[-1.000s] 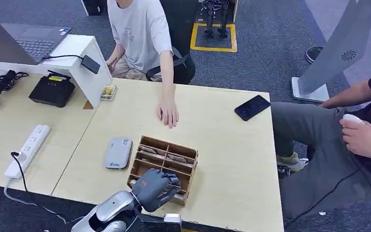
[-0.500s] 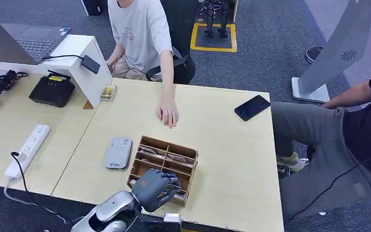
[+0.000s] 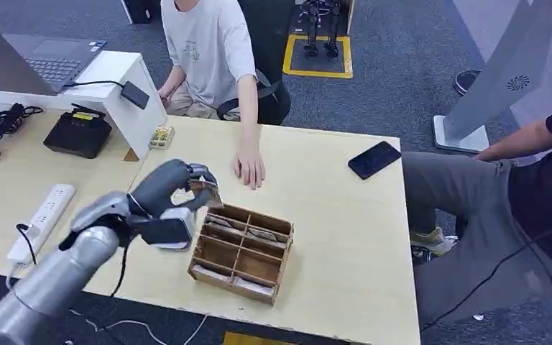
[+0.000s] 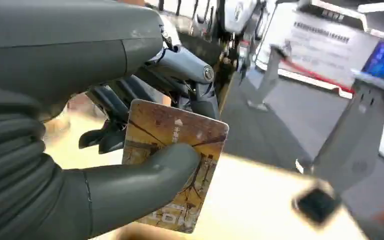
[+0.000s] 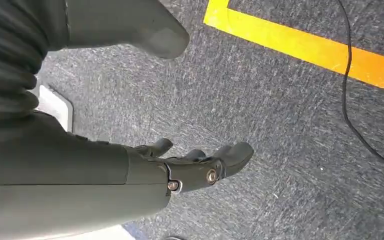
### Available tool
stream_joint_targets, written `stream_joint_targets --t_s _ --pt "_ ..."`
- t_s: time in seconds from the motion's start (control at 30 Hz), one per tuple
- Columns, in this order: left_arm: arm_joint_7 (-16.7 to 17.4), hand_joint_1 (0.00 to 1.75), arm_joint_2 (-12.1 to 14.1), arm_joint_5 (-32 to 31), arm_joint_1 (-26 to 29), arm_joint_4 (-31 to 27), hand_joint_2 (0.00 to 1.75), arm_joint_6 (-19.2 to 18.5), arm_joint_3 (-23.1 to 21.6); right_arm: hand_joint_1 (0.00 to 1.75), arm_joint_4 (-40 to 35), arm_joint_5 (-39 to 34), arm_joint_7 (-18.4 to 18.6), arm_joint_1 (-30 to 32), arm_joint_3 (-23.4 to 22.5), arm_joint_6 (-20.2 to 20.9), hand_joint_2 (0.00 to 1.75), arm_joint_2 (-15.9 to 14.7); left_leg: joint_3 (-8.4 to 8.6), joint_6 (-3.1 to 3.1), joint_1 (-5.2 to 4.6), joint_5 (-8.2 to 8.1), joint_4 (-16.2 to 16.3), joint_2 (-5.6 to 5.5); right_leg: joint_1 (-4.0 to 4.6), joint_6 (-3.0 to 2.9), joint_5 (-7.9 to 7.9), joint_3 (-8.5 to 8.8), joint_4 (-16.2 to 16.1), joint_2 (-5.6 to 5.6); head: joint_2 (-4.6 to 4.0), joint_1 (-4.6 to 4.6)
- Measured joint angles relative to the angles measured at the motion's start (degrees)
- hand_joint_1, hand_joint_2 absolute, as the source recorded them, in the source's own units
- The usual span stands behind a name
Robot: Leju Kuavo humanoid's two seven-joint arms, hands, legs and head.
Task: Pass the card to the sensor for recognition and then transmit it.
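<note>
The wooden organizer [image 3: 242,248] holds cards in some compartments. The left hand [image 3: 176,185], earlier at the organizer, now pinches a card [image 4: 177,162] above the sensor [image 3: 175,231]; the right hand [image 5: 190,162] hangs open.

Risen from the near edge of the wooden organizer [image 3: 242,250] to the left, above the sensor [image 3: 175,228]: left hand [image 3: 176,184], now pinching a card [image 3: 205,192].

Light wooden table [image 3: 330,215] carries wooden organizer [image 3: 242,252]; phone [image 3: 374,159]; apparently a card reader [image 3: 175,215].
</note>
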Motion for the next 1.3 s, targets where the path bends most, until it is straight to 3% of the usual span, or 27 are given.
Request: stream_joint_targets --t_s 0.07,0.27,0.4,0.5,0.7,0.93,1.1,1.3 --pt "1.4 1.75 2.9 2.4 -5.9 -1.2 1.75 -3.1 2.9 0.00 0.1 0.0 0.1 0.1 0.0 0.4 1.75 -0.1 0.02 -0.05 -0.02 0.03 0.0 0.02 0.01 -0.01 0.04 -0.04 0.0 0.04 0.00 -0.04" --pt "6.1 1.75 7.7 3.9 -18.0 -2.4 1.75 -8.5 5.7 0.00 0.3 0.0 0.2 0.2 0.0 0.9 1.75 -0.5 -0.01 -0.05 0.00 0.04 0.0 0.09 0.01 -0.05 0.07 -0.09 0.0 0.09 0.00 -0.02" --pt "7.5 1.75 9.1 3.8 -21.2 -2.2 1.75 -8.1 5.7 0.00 0.3 0.0 -0.1 0.1 0.0 0.7 1.75 -0.6 -0.03 -0.05 -0.01 0.04 0.0 0.08 0.01 -0.05 0.06 -0.10 0.0 0.09 0.00 0.00" --pt "9.9 1.75 9.6 0.5 -22.6 -1.4 1.75 -5.1 5.7 0.00 0.4 0.0 -0.1 0.0 0.0 0.6 1.75 -0.6 -0.03 -0.05 -0.01 0.04 0.0 0.08 0.00 -0.05 0.07 -0.10 0.0 0.09 0.00 -0.02" --pt "16.9 1.75 8.7 -17.4 -23.7 6.1 1.75 4.7 5.3 0.00 0.7 0.0 0.4 -0.4 0.7 -0.1 1.75 -0.6 -0.01 -0.09 -0.01 0.08 0.0 0.09 0.00 -0.06 0.09 -0.10 0.0 0.09 0.00 -0.02" --pt "20.6 1.75 5.8 -34.9 -22.2 17.7 1.75 13.1 4.9 0.00 1.4 0.0 1.9 -0.6 2.0 0.0 1.75 -0.6 -0.03 -0.09 -0.01 0.10 0.0 0.07 0.00 -0.09 0.12 -0.12 0.0 0.07 0.00 -0.02" --pt "21.1 1.75 2.8 -37.8 -20.0 23.5 1.75 15.5 4.9 0.00 1.8 0.0 2.0 -0.8 2.6 -0.1 1.75 -0.6 -0.04 -0.09 -0.02 0.10 0.0 0.08 -0.01 -0.09 0.12 -0.11 0.0 0.08 0.00 0.00" --pt "21.1 1.75 1.4 -38.0 -18.4 26.3 1.75 15.5 4.9 0.00 2.0 0.0 2.0 -0.8 3.1 -0.2 1.75 -0.6 -0.07 -0.09 -0.02 0.10 0.0 0.09 -0.01 -0.09 0.14 -0.13 0.0 0.10 0.00 -0.02"
